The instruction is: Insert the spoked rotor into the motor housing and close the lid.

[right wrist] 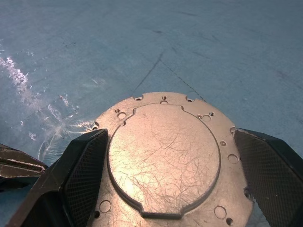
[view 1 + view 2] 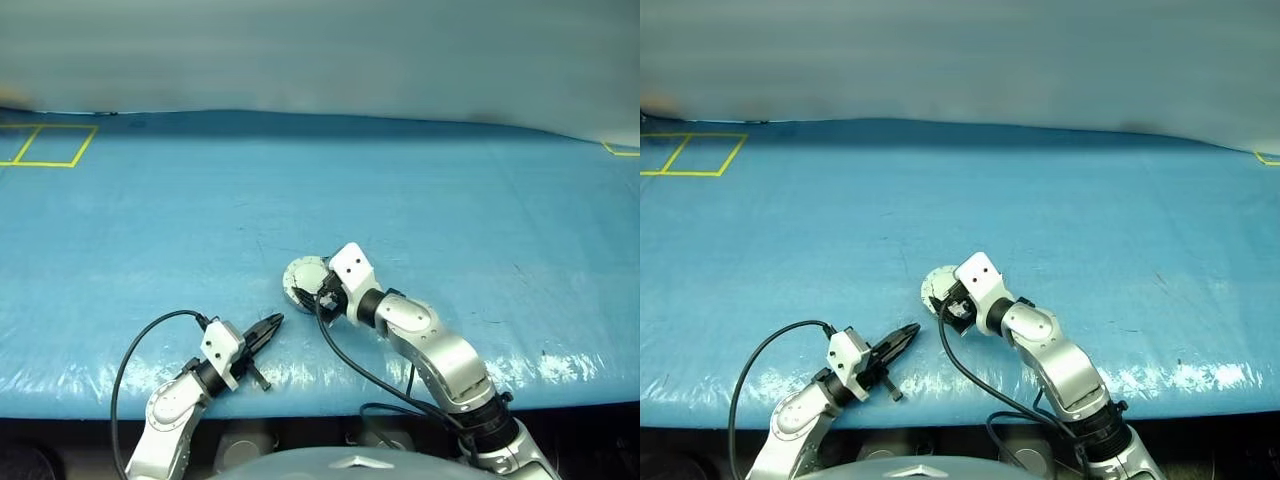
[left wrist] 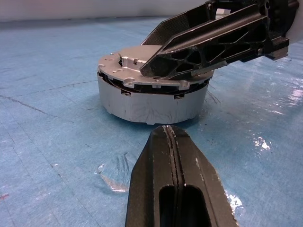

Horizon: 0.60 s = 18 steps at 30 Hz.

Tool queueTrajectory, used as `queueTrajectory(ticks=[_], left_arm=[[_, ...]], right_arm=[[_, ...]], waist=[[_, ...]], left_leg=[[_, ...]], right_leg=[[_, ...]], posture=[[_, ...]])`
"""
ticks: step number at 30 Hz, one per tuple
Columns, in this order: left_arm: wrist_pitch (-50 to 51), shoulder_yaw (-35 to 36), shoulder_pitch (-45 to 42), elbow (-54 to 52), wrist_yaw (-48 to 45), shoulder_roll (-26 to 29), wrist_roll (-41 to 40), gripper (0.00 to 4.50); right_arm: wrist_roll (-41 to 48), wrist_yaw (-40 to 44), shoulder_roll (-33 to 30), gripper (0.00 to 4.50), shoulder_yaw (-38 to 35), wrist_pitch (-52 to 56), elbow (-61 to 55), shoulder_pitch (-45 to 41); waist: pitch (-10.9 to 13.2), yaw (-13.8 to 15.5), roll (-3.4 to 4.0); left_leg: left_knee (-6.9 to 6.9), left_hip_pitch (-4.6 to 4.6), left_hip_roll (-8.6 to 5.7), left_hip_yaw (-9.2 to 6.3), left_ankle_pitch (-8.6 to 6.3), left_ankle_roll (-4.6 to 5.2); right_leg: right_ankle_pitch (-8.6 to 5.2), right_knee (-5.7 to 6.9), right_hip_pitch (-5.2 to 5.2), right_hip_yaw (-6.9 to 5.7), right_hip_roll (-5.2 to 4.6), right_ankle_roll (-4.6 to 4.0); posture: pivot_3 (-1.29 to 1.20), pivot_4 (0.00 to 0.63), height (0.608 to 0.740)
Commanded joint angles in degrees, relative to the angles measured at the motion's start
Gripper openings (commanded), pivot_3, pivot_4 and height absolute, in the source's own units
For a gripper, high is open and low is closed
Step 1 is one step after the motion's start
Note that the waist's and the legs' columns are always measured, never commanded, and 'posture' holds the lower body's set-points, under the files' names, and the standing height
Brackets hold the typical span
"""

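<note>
Resting near the table's (image 2: 420,180) front edge, lid (image 1: 163,156) seated on motor housing (image 3: 151,101), narrow gap showing. Right claw (image 1: 165,189) spread wide astride lid, apparently about to grip it. Left claw (image 3: 173,189) pressed together, just beside housing.

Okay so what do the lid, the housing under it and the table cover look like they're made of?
Lid: bare metal, likely aluminium; matte silver, fine scratches, drilled holes.
Motor housing: the same grey metal, scuffed wall.
Table cover: looks like blue plastic sheeting; glossy glare and creases near the front edge.
</note>
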Motion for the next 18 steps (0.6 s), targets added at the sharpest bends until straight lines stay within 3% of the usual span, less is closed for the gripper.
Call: queueTrajectory(ticks=[1,5,18], left_arm=[[0.1,-0.3,0.4,-2.9,0.3,0.0,-0.6,0.0],[0.4,-0.3,0.6,-3.2,0.4,0.0,-0.5,0.0],[0.9,-0.5,0.8,-3.5,0.3,0.2,-0.7,0.0]], right_arm=[[-1.6,0.4,0.1,4.12,1.4,-3.1,0.7,0.5],[-3.1,0.7,-0.2,3.04,2.4,-5.8,0.8,1.7],[-7.5,-2.2,2.8,3.04,4.9,-1.5,3.6,2.1]], waist=[[0.0,0.0,0.0],[0.0,0.0,0.0],[-0.1,-0.3,-0.07]], left_leg=[[0.0,0.01,0.0,0.01,0.0,0.0],[0.0,0.02,0.01,0.0,0.0,0.0],[0.0,0.14,0.06,0.0,0.02,-0.04]], right_leg=[[0.0,0.0,0.0,0.0,0.0,0.0],[0.0,0.0,0.02,0.0,0.01,0.0],[-0.01,0.02,0.08,0.02,0.0,-0.01]], posture=[[0.0,0.15,0.74],[0.0,0.15,0.74],[0.0,0.15,0.74]])
